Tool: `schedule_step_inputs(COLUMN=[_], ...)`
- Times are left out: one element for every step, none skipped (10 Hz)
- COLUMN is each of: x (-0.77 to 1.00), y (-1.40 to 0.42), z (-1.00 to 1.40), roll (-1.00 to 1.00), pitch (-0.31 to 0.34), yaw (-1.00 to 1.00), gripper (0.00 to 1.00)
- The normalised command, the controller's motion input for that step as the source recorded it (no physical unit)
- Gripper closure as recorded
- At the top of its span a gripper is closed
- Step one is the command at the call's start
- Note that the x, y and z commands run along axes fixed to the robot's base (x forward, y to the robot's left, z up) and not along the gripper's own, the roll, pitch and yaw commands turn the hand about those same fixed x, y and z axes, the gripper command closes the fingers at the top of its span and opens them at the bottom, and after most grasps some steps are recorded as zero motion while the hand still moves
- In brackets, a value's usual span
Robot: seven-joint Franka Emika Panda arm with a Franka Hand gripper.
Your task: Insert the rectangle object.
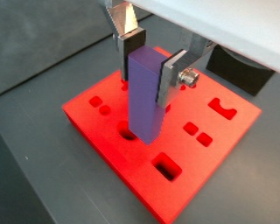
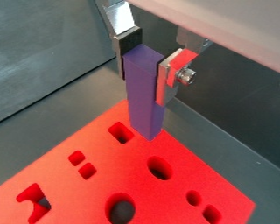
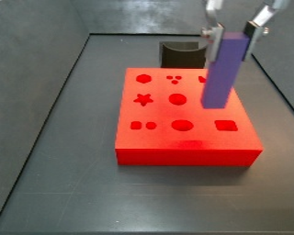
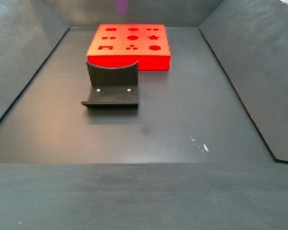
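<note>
My gripper (image 1: 152, 66) is shut on the upper end of the rectangle object (image 1: 145, 96), a long purple-blue bar that hangs upright between the silver fingers. Both also show in the other wrist view, gripper (image 2: 152, 59) and bar (image 2: 146, 92), and in a side view, gripper (image 3: 233, 35) and bar (image 3: 223, 69). The bar's lower end hovers well above the red block (image 3: 186, 147) and its rectangular hole (image 3: 226, 124), which shows beside the bar's tip in a wrist view (image 2: 122, 133). In the other side view, the gripper is out of view and only a bit of the bar shows at the top edge.
The red block (image 4: 130, 61) has several shaped holes. A dark grey curved holder (image 4: 112, 85) stands beside it, also seen behind the block (image 3: 180, 48). Dark walls enclose the grey floor (image 4: 147, 135).
</note>
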Motion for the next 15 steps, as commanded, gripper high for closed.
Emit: schedule_step_inputs(x=[0.69,0.74,0.74,0.76,0.73,0.58,0.29,0.24,0.18,0.04,0.00,-0.06,-0.08,-0.03,-0.01], y=[0.00,0.00,0.00,0.00,0.00,-0.14,-0.13,-0.09,0.00,0.02,0.04,0.04,0.00,0.00,0.00], z=[-0.01,0.00,-0.02,-0.02,-0.15,-0.34,-0.37,-0.36,-0.17,-0.08,-0.05,-0.10,-0.22,-0.23,-0.21], roll=[0.00,0.01,0.05,0.11,0.23,0.38,0.31,0.23,0.19,0.07,0.00,0.00,0.00,0.00,0.00], pitch=[-0.269,-0.243,-0.209,-0.166,-0.064,0.000,0.083,0.147,0.107,0.064,0.011,0.000,0.000,0.000,0.000], yaw=[0.20,0.18,0.18,0.16,0.17,0.07,-0.03,-0.18,-0.14,-0.16,-0.15,-0.10,-0.06,0.00,0.00], gripper=[1.00,1.00,1.00,1.00,1.00,1.00,1.00,1.00,1.00,1.00,1.00,1.00,1.00,1.00,1.00])
